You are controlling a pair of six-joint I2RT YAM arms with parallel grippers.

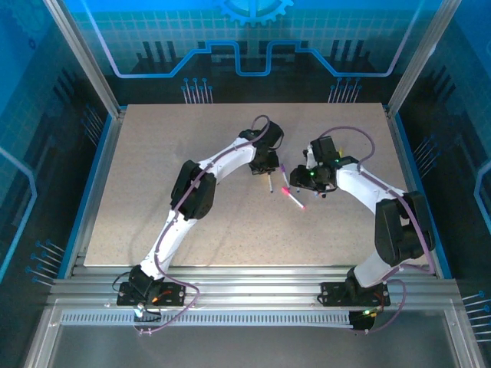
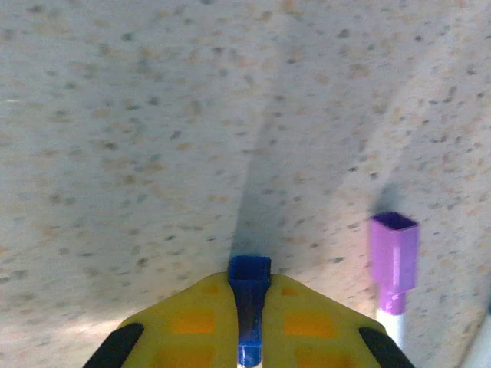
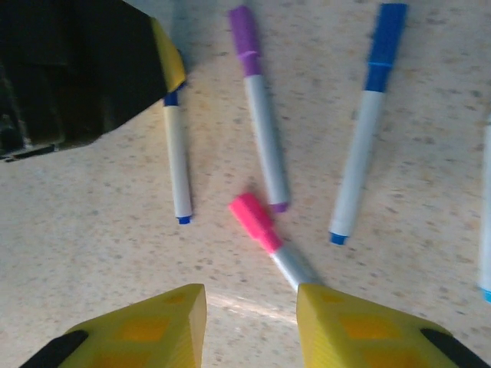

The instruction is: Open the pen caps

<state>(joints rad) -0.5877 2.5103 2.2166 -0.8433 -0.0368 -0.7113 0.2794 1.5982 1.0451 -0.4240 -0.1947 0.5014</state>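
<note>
The left gripper (image 2: 250, 307) has its jaws clamped on the dark-blue pen cap (image 2: 250, 270), which sits on its pen on the tabletop (image 3: 115, 253), while the right gripper (image 3: 252, 307) holds its jaws apart beside the pink pen cap (image 3: 253, 218), with the purple pen cap (image 3: 244, 31) nearby.

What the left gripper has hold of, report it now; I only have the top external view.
Observer: In its wrist view, the left gripper is shut on the blue cap of a white-bodied pen.
Operator: Give me that cap's state.
Observer: It looks seated on the pen, not yet pulled off.
Operator: Now the right gripper.
Observer: The right gripper is open, and the pink cap lies on the table just ahead of its fingers.
</note>
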